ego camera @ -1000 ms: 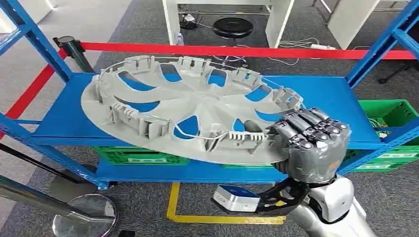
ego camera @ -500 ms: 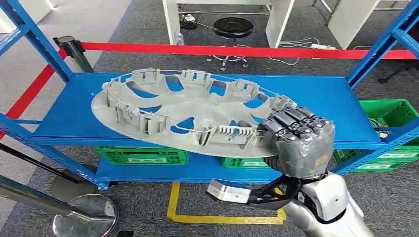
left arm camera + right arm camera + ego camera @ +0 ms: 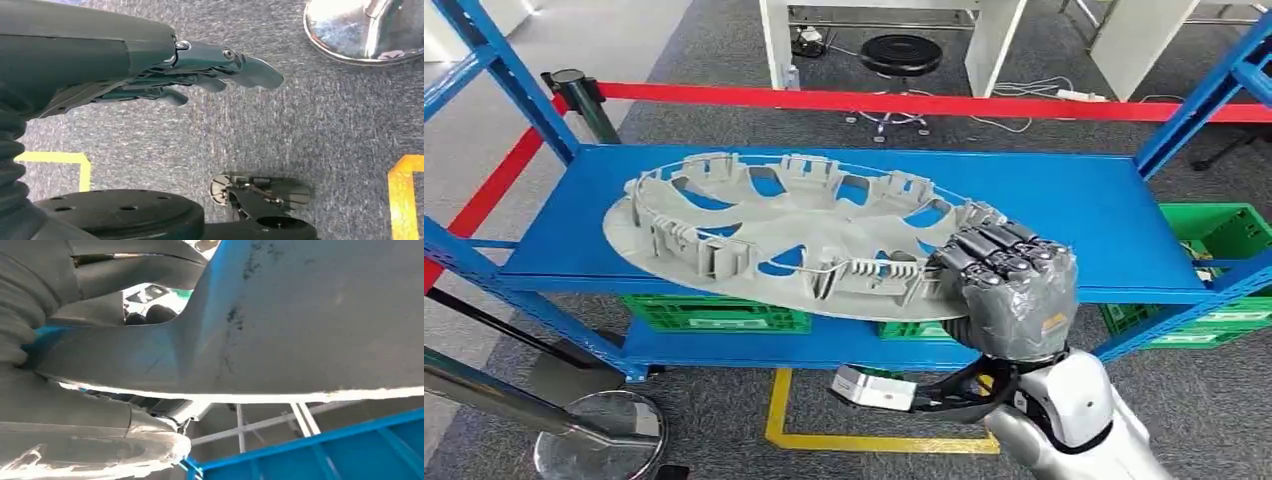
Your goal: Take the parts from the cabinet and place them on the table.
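The right hand (image 3: 1014, 290) grips the near rim of the grey wheel cover (image 3: 794, 235), fingers (image 3: 989, 255) curled over its edge, holding it tilted above the blue shelf (image 3: 1084, 205); the left hand (image 3: 165, 75) hangs above the carpet, fingers slightly apart, holding nothing

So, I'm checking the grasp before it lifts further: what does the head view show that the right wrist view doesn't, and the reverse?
Head view alone: the whole large grey plastic wheel cover over the blue metal shelf, green plastic crates below, the red barrier tape, and the right hand from above, gripping the cover's rim. Right wrist view alone: the cover's smooth underside, with the hand's thumb beneath its edge. Both show the right hand holding the cover, and blue shelving.
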Robot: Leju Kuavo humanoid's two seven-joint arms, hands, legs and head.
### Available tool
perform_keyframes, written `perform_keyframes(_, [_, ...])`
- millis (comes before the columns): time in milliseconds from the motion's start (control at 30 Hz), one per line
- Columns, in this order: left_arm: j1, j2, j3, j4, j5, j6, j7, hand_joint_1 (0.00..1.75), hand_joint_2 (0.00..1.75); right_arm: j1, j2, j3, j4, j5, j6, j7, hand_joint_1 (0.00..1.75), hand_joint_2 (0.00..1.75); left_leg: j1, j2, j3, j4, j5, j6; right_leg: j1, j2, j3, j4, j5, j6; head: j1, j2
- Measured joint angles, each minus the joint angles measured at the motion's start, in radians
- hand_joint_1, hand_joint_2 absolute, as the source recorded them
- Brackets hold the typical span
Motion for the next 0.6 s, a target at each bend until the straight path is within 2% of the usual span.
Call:
perform_keyframes(33, [0.000,0.000,0.000,0.000,0.000,0.001,0.000,0.00,1.75,0.001,0.000,0.000,0.004,-0.001,0.000,0.000,1.75,1.75,0.000,0.000,-0.001,0.000,0.002,-0.002,0.000,0.000,-0.007,0.017,0.008,0.000,-0.001,0.000])
perform_keyframes(67, [0.000,0.000,0.000,0.000,0.000,0.001,0.000,0.00,1.75,0.001,0.000,0.001,0.008,-0.002,0.000,0.001,1.75,1.75,0.000,0.000,-0.002,0.000,0.003,-0.004,-0.001,0.000,0.008,-0.012,0.039,0.000,0.000,0.000])
perform_keyframes(100, [0.000,0.000,0.000,0.000,0.000,0.001,0.000,0.00,1.75,0.000,0.000,0.003,0.009,-0.004,0.000,0.001,1.75,1.75,0.001,-0.001,-0.002,0.001,0.004,-0.007,-0.001,-0.001,0.041,-0.078,0.083,-0.002,-0.001,0.000])
perform_keyframes(133, [0.000,0.000,0.000,0.000,0.000,0.001,0.002,0.00,1.75,-0.001,0.000,0.005,0.010,-0.006,0.002,0.001,1.75,1.75,0.002,-0.001,-0.002,0.002,0.006,-0.009,-0.001,-0.001,0.090,-0.174,0.131,-0.004,0.000,0.000])
perform_keyframes(167, [-0.001,0.000,0.000,0.000,0.000,0.002,0.003,0.00,1.75,-0.002,0.000,0.006,0.010,-0.007,0.002,0.002,1.75,1.75,0.002,-0.002,-0.003,0.005,0.008,-0.014,-0.002,-0.001,0.132,-0.261,0.155,-0.006,0.000,0.000])
perform_keyframes(200, [-0.002,0.000,0.000,0.000,0.000,0.003,0.003,0.00,1.75,-0.003,0.001,0.006,0.010,-0.009,0.002,0.002,1.75,1.75,-0.003,-0.003,-0.011,0.006,0.011,-0.023,0.005,0.002,0.158,-0.280,0.143,-0.007,-0.001,0.000])
perform_keyframes(300, [-0.002,0.001,0.000,0.000,0.000,0.006,0.003,0.00,1.75,0.000,0.002,0.005,0.015,-0.012,0.001,0.004,1.75,1.75,0.000,-0.003,-0.016,0.004,0.028,-0.047,0.009,0.006,0.140,-0.281,0.148,-0.020,-0.003,0.000])
perform_keyframes(333, [-0.001,0.002,0.000,0.000,0.001,0.006,0.003,0.00,1.75,-0.001,0.003,0.005,0.017,-0.014,0.002,0.006,1.75,1.75,0.000,-0.004,-0.018,0.005,0.032,-0.054,0.008,0.005,0.134,-0.284,0.156,-0.033,-0.002,0.000])
perform_keyframes(367, [-0.002,0.003,0.000,0.000,0.002,0.008,0.003,0.00,1.75,-0.003,0.005,0.005,0.018,-0.016,0.004,0.008,1.75,1.75,0.003,-0.004,-0.028,0.015,0.009,-0.059,0.004,-0.001,0.129,-0.288,0.166,-0.049,-0.002,0.000])
perform_keyframes(400, [-0.002,0.003,0.000,0.000,0.001,0.008,0.003,0.00,1.75,-0.003,0.009,0.005,0.018,-0.017,0.007,0.009,1.75,1.75,0.003,-0.002,-0.042,0.053,-0.039,-0.062,0.004,-0.001,0.119,-0.288,0.172,-0.059,-0.008,0.000])
perform_keyframes(467, [-0.003,0.003,0.000,0.000,0.001,0.008,0.003,0.00,1.75,-0.004,0.012,0.005,0.019,-0.017,0.008,0.009,1.75,1.75,0.004,-0.002,-0.085,0.197,-0.144,-0.068,0.007,-0.003,0.102,-0.287,0.186,-0.067,-0.010,0.000])
perform_keyframes(500, [-0.003,0.004,0.000,0.000,0.001,0.008,0.003,0.00,1.75,-0.003,0.013,0.005,0.021,-0.017,0.007,0.009,1.75,1.75,0.004,-0.002,-0.103,0.270,-0.176,-0.070,0.009,-0.004,0.093,-0.286,0.193,-0.068,-0.010,0.000])
perform_keyframes(533, [-0.002,0.004,0.000,0.000,0.001,0.008,0.003,0.00,1.75,-0.003,0.013,0.005,0.022,-0.018,0.007,0.009,1.75,1.75,0.004,-0.002,-0.106,0.305,-0.180,-0.070,0.011,-0.005,0.084,-0.284,0.198,-0.068,-0.010,0.000])
perform_keyframes(567, [-0.002,0.005,0.000,0.000,0.001,0.008,0.003,0.00,1.75,-0.002,0.013,0.005,0.022,-0.018,0.007,0.009,1.75,1.75,0.004,-0.002,-0.088,0.298,-0.160,-0.068,0.013,-0.006,0.074,-0.281,0.203,-0.067,-0.010,0.000])
perform_keyframes(600, [-0.003,0.005,0.000,0.000,0.001,0.008,0.003,0.00,1.75,-0.003,0.013,0.005,0.022,-0.020,0.007,0.009,1.75,1.75,0.004,-0.002,-0.053,0.250,-0.125,-0.065,0.014,-0.006,0.064,-0.276,0.207,-0.067,-0.010,0.000])
